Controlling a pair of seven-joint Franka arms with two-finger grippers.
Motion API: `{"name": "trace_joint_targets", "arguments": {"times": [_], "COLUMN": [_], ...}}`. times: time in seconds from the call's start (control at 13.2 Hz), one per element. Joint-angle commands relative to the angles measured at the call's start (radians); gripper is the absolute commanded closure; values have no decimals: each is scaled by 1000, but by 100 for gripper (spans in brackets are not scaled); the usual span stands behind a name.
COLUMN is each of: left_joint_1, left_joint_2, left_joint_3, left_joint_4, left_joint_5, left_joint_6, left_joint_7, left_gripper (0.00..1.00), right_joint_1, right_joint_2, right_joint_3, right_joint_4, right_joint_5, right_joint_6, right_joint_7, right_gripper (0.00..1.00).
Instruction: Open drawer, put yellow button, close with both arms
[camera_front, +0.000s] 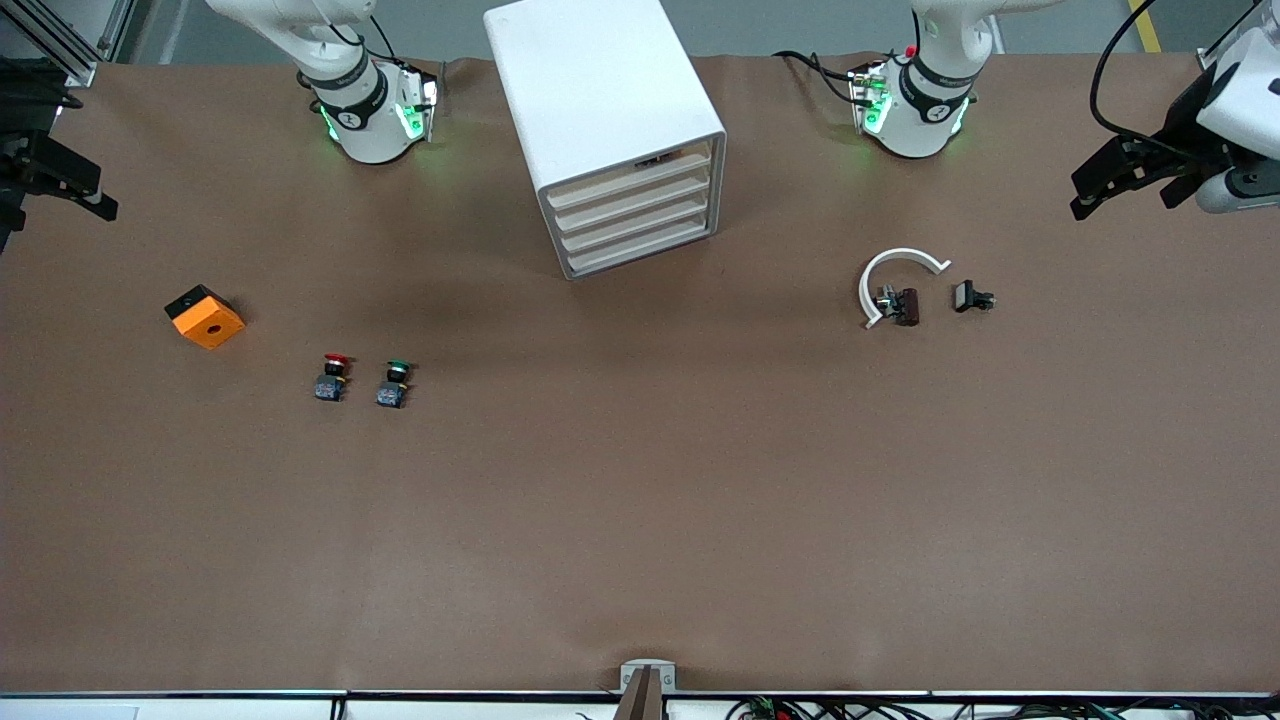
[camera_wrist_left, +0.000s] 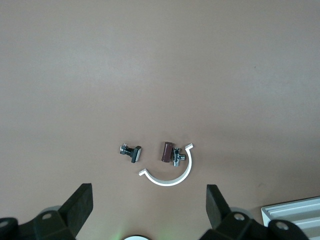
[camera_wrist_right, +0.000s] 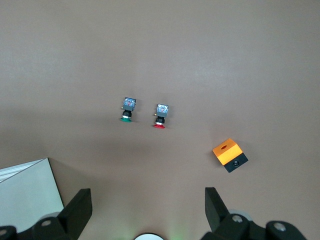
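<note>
Both arms wait, pulled out to the ends of the desk. The left hand hangs over the desk edge at the left arm's end, its fingers spread wide apart and holding nothing. The right hand hangs over the edge at the right arm's end, also wide apart and empty. The white cabinet stands mid-desk by the edge where the arm bases are. All four cream fronts sit flush, and the top drawer is pushed in. The yellow button shows in no view. The red-capped button and green-capped button stand just beside each other toward the right arm's end, nearer the front camera than the cabinet. An orange box with a round hole and a black base lies closer to that end's edge. Toward the left arm's end lies a white C-shaped ring with a brown-and-metal part inside its opening. A small black part lies just beside the ring, apart from it.
</note>
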Motion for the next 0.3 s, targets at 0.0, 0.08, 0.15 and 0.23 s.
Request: {"name": "trace_joint_targets", "arguments": {"times": [0.0,0.08,0.15,0.23], "left_joint_1": [10,10,10,10], "left_joint_2": [1,6,24,39], "left_joint_3": [3,5,6,9], "left_joint_4": [7,21,40,57], "left_joint_5": [-7,-8,-7,-5], "left_joint_6": [-5,-7,-7,-15], "left_joint_7": [18,16,15,15], "left_gripper": [0,0,0,0], "right_joint_1": [0,0,0,0], "right_joint_2": [-64,-66,-72,-78], "right_joint_3": [1,1,1,1], "right_joint_4": [-77,-73,-73,-73], "right_joint_5": [3,2,1,1], "right_joint_6": [34,35,38,37], "right_joint_7": [-12,-12,-12,-12], "right_gripper": [0,0,0,0]}}
